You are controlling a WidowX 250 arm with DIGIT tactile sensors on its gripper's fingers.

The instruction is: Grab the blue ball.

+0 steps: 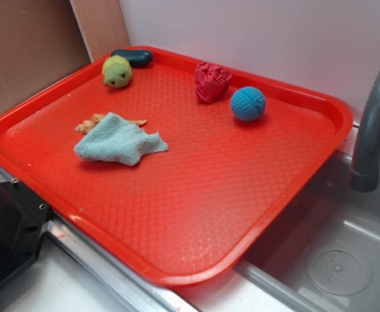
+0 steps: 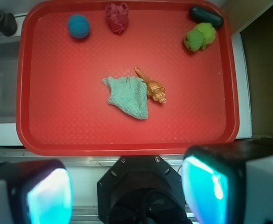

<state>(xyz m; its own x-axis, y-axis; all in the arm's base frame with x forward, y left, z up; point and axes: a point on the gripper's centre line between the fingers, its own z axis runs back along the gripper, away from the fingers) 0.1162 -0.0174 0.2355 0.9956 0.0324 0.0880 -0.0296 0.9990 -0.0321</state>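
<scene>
Gripper [image 2: 127,186] open, high above tray [image 2: 127,135].
Blue ball [image 2: 79,25] far ahead-left of it, beside red wad [image 2: 116,17].

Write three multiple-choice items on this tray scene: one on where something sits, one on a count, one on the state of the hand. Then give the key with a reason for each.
1. What lies closest to the blue ball on the red tray?
A. the light blue cloth
B. the red lumpy wad
C. the dark oval object

2. How many round balls are on the tray?
A. one
B. two
C. four

3. What is the hand doing?
A. open, holding nothing
B. shut on the blue ball
C. shut on the cloth

Key:
1 B: the red lumpy wad sits just beside the ball, at the tray's far edge.
2 A: only the blue ball is there.
3 A: in the wrist view its fingers stand wide apart above the tray's near edge, far from every object.
</scene>
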